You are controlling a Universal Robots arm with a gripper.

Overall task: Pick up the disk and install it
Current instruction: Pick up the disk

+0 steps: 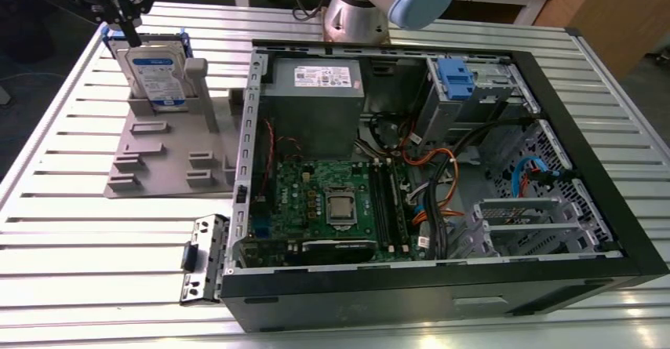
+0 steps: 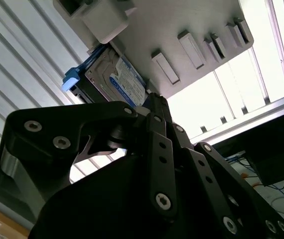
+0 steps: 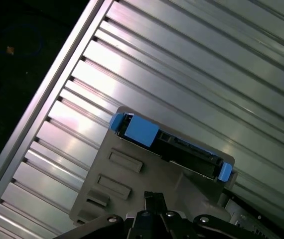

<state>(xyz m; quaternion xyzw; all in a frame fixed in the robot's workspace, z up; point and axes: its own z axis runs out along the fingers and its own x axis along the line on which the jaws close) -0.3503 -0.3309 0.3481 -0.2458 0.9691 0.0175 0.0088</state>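
Observation:
The disk (image 1: 157,74) stands upright on its edge in a grey holder block (image 1: 168,157) on the slatted table, at the exterior view's upper left. It is silver with a white-and-blue label and a blue carrier frame. My black gripper (image 1: 125,34) hangs just above the disk's top edge, slightly toward the exterior view's left. In the second wrist view the gripper (image 2: 154,102) points at the disk (image 2: 119,79) in the holder (image 2: 192,30). The first wrist view looks down on the disk's blue-framed top edge (image 3: 172,144) beyond the gripper (image 3: 154,198).
An open computer case (image 1: 586,169) lies on the table at the exterior view's right, with a motherboard (image 1: 325,200), a grey power supply (image 1: 314,90) and a blue-fronted drive cage (image 1: 453,78). A loose metal bracket (image 1: 204,259) lies beside the case's near corner.

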